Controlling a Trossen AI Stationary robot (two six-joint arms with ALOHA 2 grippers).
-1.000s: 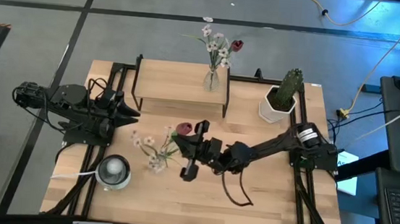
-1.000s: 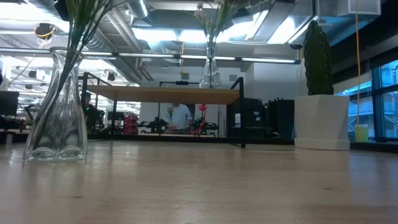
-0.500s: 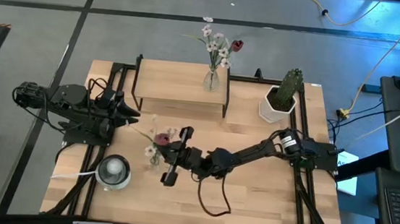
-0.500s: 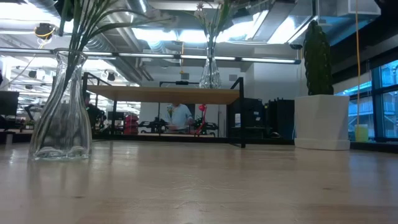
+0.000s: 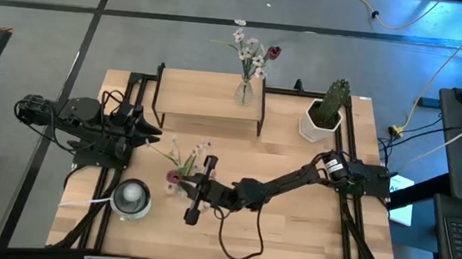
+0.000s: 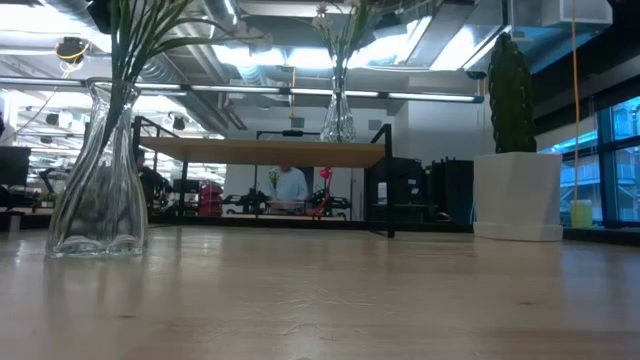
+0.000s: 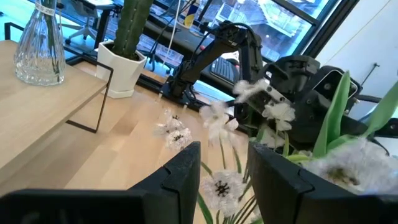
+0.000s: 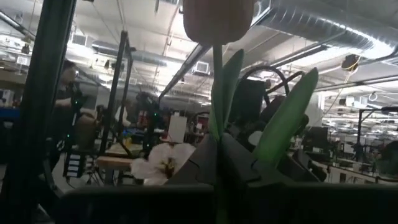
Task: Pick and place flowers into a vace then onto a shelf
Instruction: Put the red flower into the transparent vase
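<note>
While left pincer [image 5: 154, 130] waits at counter's [image 5: 306, 228] left edge, fingers parted and empty, right pincer [image 5: 196, 189] has carried flowers [image 5: 179, 165] leftward, clamped on stems; vase [image 6: 95, 170] placement still ahead.

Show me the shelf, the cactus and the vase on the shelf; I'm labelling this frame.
shelf [image 5: 196, 93]: high view, bare wood top.
cactus [image 5: 334, 101]: high view, green body above its pot.
vase on the shelf [image 5: 245, 93]: high view, glass body.
</note>
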